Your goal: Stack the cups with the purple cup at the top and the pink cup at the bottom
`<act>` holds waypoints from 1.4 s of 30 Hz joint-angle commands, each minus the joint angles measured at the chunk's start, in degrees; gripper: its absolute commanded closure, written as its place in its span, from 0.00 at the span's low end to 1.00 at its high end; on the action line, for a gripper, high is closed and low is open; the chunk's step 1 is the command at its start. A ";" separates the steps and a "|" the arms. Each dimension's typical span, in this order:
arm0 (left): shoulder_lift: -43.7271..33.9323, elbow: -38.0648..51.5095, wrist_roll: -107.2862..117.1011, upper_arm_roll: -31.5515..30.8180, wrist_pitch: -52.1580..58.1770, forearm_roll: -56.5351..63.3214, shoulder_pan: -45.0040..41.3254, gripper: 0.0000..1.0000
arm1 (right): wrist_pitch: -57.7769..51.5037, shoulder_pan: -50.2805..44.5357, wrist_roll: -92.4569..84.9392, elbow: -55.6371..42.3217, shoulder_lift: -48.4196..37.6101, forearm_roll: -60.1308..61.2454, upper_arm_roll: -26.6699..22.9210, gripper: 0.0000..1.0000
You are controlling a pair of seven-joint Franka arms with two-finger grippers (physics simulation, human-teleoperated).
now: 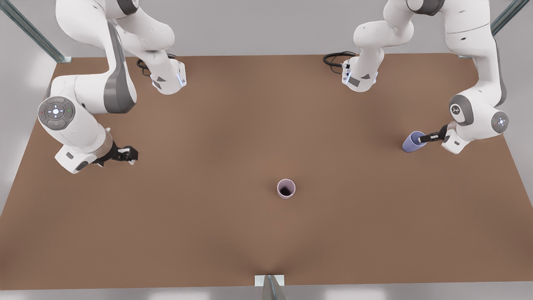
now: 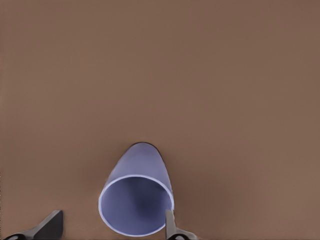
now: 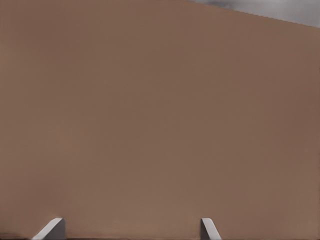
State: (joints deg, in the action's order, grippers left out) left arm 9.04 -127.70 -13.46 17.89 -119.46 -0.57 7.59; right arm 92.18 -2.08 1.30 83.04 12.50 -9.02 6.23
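The pink cup (image 1: pixel 286 188) stands upright on the brown table (image 1: pixel 216 137), a little toward the front of its middle, with its dark inside showing. The purple cup (image 1: pixel 411 142) stands near the table's edge on the front view's right. My left gripper (image 1: pixel 421 137) is open at that cup's rim. In the left wrist view the purple cup (image 2: pixel 137 197) sits between the fingers of the left gripper (image 2: pixel 113 216); one fingertip (image 2: pixel 170 222) is against the rim and the other stands apart. My right gripper (image 1: pixel 127 155) waits open on the front view's left, holding nothing, with only bare table past its fingers (image 3: pixel 52 229).
Both arm bases (image 1: pixel 168 79) (image 1: pixel 360 77) stand at the table's back with black cables (image 1: pixel 335 58) beside them. A small bracket (image 1: pixel 270 281) sits at the middle of the front edge. Metal frame posts (image 1: pixel 29 31) rise at the back corners.
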 commanded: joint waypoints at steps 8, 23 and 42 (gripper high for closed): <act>1.68 -4.13 -15.99 0.57 -11.41 0.39 1.72 0.00 | -6.05 -0.99 -1.38 -0.16 -0.19 4.45 -1.75 0.00; 5.02 -5.10 -14.41 0.04 -11.50 -5.49 2.78 0.74 | -6.14 4.02 -3.67 0.19 0.24 4.62 -1.83 0.00; 16.53 41.47 45.44 -23.16 17.84 0.04 -17.96 0.79 | -6.05 4.10 -3.67 0.01 0.51 4.80 -1.83 0.00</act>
State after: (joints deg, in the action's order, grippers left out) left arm 24.70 -87.93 -6.53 -4.85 -111.20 -3.28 -9.31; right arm 86.15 2.03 -1.76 83.08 13.06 -4.26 4.39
